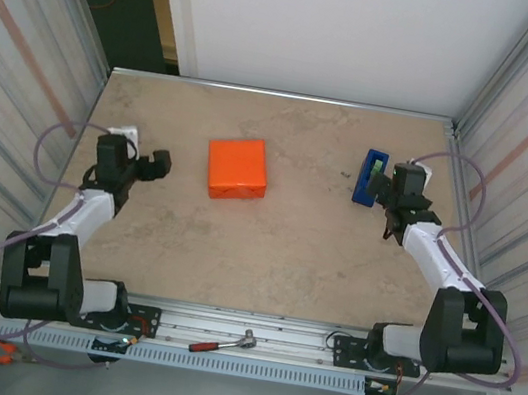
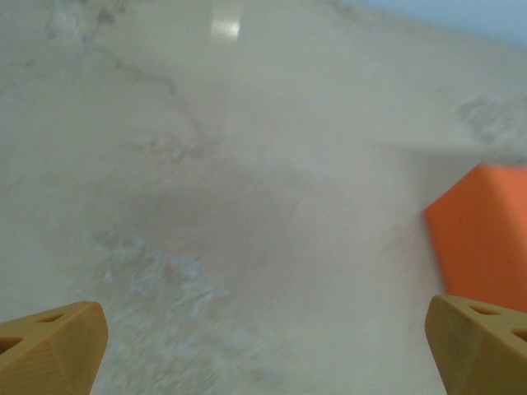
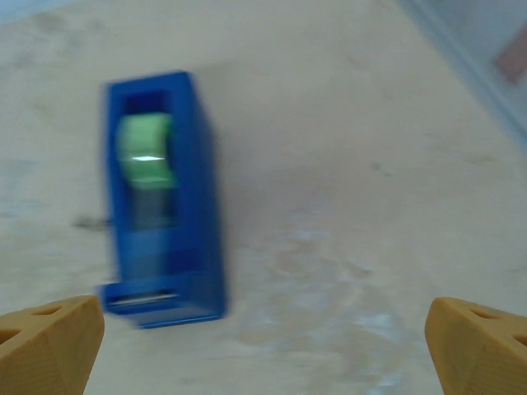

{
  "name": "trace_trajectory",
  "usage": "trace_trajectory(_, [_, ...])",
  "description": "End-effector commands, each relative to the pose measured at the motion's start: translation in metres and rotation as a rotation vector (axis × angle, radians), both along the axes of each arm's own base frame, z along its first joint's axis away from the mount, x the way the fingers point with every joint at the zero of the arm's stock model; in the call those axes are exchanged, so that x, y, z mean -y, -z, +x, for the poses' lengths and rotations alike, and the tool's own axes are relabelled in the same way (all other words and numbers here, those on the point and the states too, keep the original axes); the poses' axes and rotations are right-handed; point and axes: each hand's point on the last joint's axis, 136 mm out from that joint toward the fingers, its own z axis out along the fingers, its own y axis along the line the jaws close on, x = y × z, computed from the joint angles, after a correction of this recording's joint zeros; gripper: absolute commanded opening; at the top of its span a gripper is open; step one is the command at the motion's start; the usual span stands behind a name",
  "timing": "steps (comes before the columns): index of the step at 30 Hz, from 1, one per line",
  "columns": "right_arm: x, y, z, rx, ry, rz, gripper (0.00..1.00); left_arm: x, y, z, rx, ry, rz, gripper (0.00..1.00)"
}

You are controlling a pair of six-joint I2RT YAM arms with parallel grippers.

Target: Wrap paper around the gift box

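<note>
A boxy parcel in bright orange paper (image 1: 236, 169) lies flat on the beige table (image 1: 275, 250), a little left of centre. No pink face of the gift box shows; the paper covers it. My left gripper (image 1: 155, 166) hovers to the left of the parcel, apart from it, open. In the left wrist view its fingers (image 2: 51, 346) stand wide over bare table, and a corner of the orange paper (image 2: 482, 234) shows at the right. My right gripper (image 1: 394, 191) is at the far right, open, with nothing between its fingers (image 3: 478, 346).
A blue tape dispenser (image 1: 371, 178) with a green roll (image 3: 146, 150) stands just left of my right gripper. Corrugated side walls close in the table on both sides. A red-handled tool (image 1: 222, 343) lies on the front rail, and orange pliers (image 1: 0, 351) lie at the bottom left.
</note>
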Motion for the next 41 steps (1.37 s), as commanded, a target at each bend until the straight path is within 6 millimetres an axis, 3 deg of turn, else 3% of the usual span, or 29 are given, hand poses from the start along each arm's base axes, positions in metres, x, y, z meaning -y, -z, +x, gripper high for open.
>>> trace_trajectory(1, [0.024,0.015,0.005,0.017,0.047,-0.097,0.98,-0.004,-0.015,0.017,0.14,0.002,0.138,0.99])
trace_trajectory(4, [0.015,0.043,0.011,0.037,-0.018,-0.088,0.98,0.007,0.008,0.02,0.129,0.049,0.23,0.99])
trace_trajectory(9, [-0.009,0.038,0.022,0.161,-0.24,-0.143,0.98,0.024,0.021,0.028,0.181,0.138,0.212,0.99])
trace_trajectory(11, [-0.004,0.043,0.018,0.247,-0.242,-0.092,0.98,0.028,0.026,0.023,0.193,0.165,0.204,0.99])
trace_trajectory(13, [0.005,0.045,0.013,0.338,-0.222,-0.067,0.98,0.029,0.027,0.023,0.223,0.176,0.207,0.99])
trace_trajectory(18, [-0.002,0.052,0.019,0.254,-0.28,-0.017,0.98,0.033,0.028,0.024,0.196,0.205,0.192,0.99])
trace_trajectory(41, [-0.004,0.051,0.019,0.261,-0.282,-0.033,0.98,0.035,0.028,0.024,0.2,0.2,0.21,0.99])
